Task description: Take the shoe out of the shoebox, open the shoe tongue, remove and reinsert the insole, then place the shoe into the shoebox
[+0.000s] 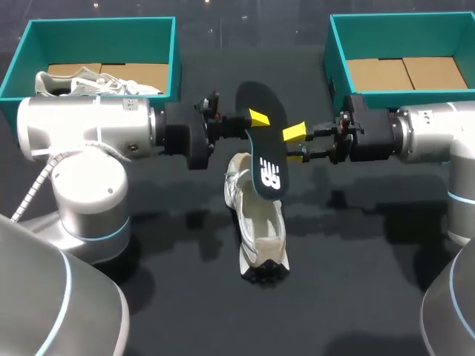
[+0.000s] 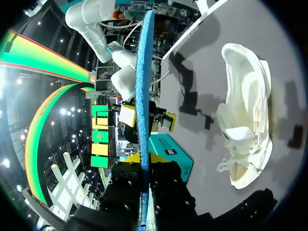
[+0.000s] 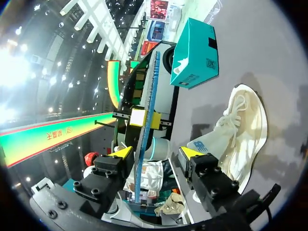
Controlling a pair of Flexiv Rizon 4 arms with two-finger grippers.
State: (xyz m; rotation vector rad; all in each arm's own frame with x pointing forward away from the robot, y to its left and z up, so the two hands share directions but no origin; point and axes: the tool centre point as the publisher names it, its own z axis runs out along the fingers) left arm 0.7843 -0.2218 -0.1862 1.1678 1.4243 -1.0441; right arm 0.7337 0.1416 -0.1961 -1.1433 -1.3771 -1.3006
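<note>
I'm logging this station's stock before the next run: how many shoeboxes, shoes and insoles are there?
Shoeboxes: 2, the left shoebox and the right shoebox, both teal.
Shoes: 2, the shoe on the table and the boxed shoe in the left shoebox.
Insoles: 1, the insole, held above the table.
Total: 5.

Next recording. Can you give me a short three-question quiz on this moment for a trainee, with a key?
1. True or false: the insole sits inside the shoe on the table.
2. Which is shut on the insole: A, the left gripper, or B, the right gripper?
3. Fill in: the second shoe lies in the ____ shoebox.
Key: 1 false; 2 A; 3 left.
</note>
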